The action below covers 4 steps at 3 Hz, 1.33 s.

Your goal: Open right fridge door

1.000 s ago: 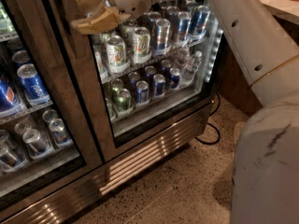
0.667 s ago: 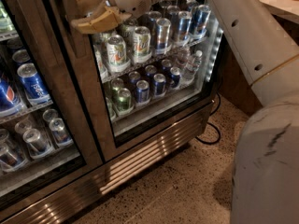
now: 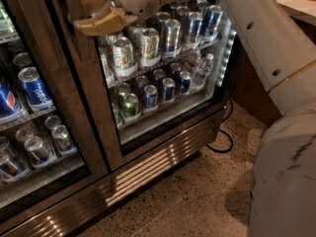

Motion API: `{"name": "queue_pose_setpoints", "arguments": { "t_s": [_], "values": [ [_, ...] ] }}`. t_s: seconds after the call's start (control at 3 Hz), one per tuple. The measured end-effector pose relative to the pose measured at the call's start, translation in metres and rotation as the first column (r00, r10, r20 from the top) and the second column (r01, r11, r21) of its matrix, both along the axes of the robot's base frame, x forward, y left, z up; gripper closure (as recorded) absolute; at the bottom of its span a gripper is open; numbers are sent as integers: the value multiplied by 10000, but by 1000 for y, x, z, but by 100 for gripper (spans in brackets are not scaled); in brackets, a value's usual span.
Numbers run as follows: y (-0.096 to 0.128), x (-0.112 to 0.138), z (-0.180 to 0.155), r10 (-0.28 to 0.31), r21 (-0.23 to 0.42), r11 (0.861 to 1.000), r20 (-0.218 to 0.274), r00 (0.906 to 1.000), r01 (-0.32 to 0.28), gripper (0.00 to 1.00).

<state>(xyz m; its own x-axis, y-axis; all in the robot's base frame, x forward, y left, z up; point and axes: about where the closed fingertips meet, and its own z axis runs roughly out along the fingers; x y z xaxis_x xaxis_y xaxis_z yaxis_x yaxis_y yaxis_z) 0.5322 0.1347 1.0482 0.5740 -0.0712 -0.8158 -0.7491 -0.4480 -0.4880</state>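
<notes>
The right fridge door (image 3: 101, 117) is a steel-framed glass pane with shelves of cans behind it. It fills the middle of the camera view, and I cannot tell if it is ajar. Its vertical bar handle (image 3: 75, 38) runs along the left edge. My tan gripper (image 3: 91, 15) is at the top left, right against the upper part of that handle and pointing left. The white arm (image 3: 256, 28) reaches to it across the top of the door.
The left door (image 3: 74, 132) shows blue Pepsi cans (image 3: 32, 88) behind its glass. A steel vent grille (image 3: 148, 167) runs along the fridge bottom. A black cable (image 3: 222, 139) lies on the speckled floor by the right corner. My white base (image 3: 286, 181) fills the lower right.
</notes>
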Motion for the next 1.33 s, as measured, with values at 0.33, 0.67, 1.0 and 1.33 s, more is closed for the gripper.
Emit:
{"name": "queue_pose_setpoints", "arguments": {
  "t_s": [0.33,0.67,1.0,1.33],
  "values": [
    [0,0,0,0,0,10000,0,10000,0,100],
    [0,-1,0,-31,-21,10000,-17,10000,31,100],
    [3,-4,1,-8,-13,10000,-62,10000,8,100],
    [3,-4,1,-2,-12,10000,-83,10000,2,100]
  ]
}}
